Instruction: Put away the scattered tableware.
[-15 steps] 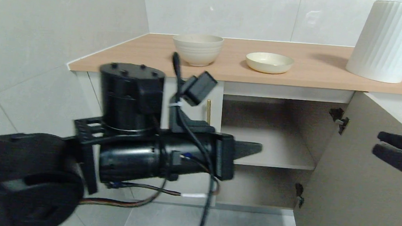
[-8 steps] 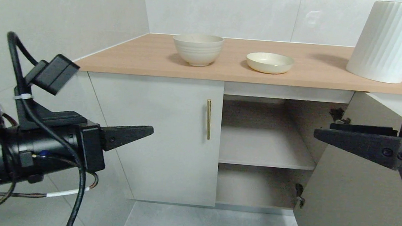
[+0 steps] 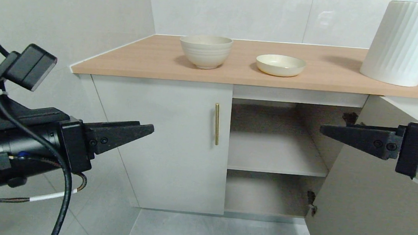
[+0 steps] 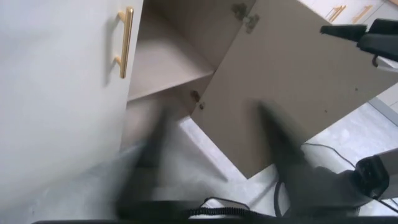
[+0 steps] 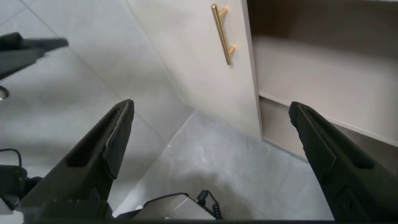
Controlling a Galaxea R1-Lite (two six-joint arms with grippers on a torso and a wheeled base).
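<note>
Left of the cabinet's closed door (image 3: 161, 143), the left gripper (image 3: 149, 129) now hangs with fingers spread and nothing in them, having swung off the door front it covered a second ago. The right gripper (image 3: 323, 129), also wide open and holding nothing, has come in before the swung-out door (image 3: 367, 207). On the cabinet's countertop (image 3: 153, 61) the bowl (image 3: 205, 51) and shallow dish (image 3: 280, 65) stand apart near the front edge, and the upper shelf (image 3: 274, 153) shows in the gap between the grippers.
</note>
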